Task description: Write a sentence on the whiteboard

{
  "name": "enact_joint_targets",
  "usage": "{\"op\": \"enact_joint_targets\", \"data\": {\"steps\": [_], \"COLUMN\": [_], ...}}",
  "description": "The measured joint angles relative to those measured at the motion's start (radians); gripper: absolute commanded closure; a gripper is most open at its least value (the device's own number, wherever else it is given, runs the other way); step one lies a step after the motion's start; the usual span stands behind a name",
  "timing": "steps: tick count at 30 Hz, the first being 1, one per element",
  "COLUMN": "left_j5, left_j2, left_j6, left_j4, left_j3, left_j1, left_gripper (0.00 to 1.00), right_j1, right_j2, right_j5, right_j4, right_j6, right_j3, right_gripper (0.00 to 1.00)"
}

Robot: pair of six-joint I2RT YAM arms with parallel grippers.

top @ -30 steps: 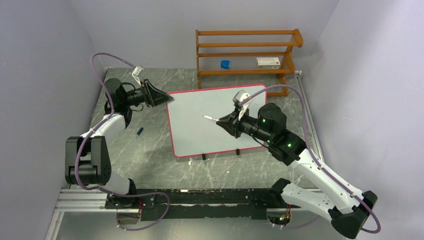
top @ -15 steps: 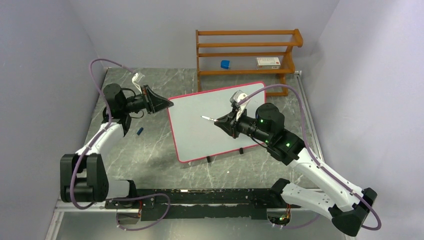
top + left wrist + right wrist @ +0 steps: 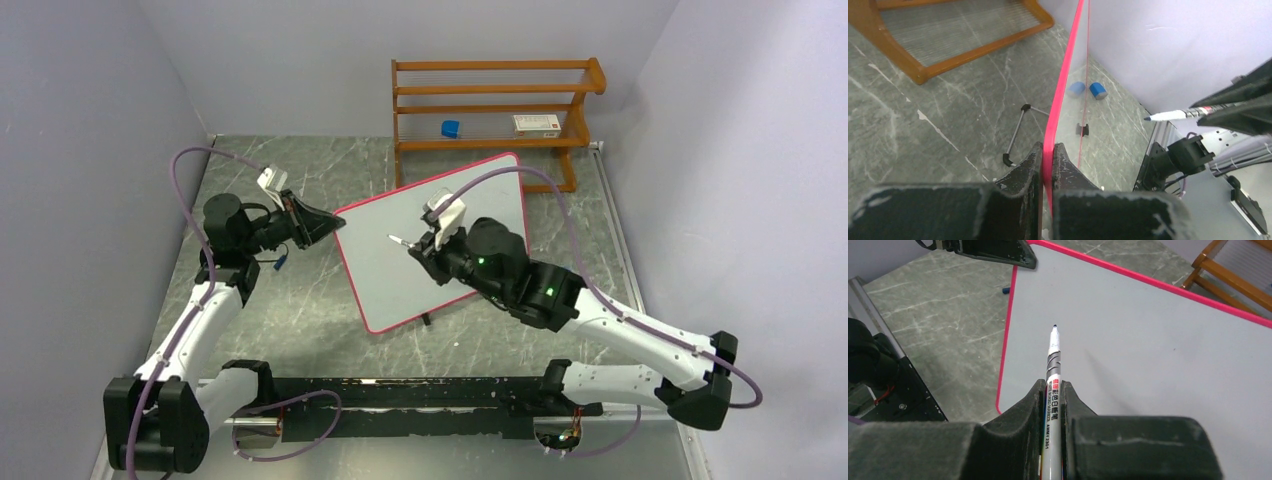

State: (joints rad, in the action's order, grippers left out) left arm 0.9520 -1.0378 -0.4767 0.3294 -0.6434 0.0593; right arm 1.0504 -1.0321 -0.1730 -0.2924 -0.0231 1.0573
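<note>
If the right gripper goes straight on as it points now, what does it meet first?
Probably the whiteboard, touched first by the marker that the right gripper holds; depth is unclear.

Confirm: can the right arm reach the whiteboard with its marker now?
Probably yes: the marker in the right gripper hangs over bare whiteboard, nothing between; the left gripper only pinches its edge.

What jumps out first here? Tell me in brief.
The pink-rimmed whiteboard sits mid-table, blank, with the left tool clamped on its left rim. The right tool grips a marker over it, tip just clear of the surface. A wooden rack stands at the back.
</note>
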Motion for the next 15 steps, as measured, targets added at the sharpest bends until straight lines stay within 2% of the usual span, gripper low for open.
{"op": "enact_joint_targets", "data": {"steps": [4,8,15], "left_j5": [-0.058,-0.085,-0.106], "left_j2": [0.049,0.079,0.098], "left_j6": [-0.002,-0.001,0.023], "left_j4": [-0.032,-0.066,-0.113], "left_j3": [0.024,0.026,0.025], "left_j1": [0.012,0.023,0.026], "left_gripper": [0.95,0.95,0.95], "right_j1": [0.120,0.188,0.229], "right_j2": [-0.047,-0.097,-0.192], "right_j5": [-0.178,-0.323,-0.432], "right_j4": [-0.031,-0.058,-0.074], "right_j6": [-0.026,-0.048,-0.081], "right_j3": [0.038,0.070,0.119], "right_gripper": [1.00,1.00,1.00]}}
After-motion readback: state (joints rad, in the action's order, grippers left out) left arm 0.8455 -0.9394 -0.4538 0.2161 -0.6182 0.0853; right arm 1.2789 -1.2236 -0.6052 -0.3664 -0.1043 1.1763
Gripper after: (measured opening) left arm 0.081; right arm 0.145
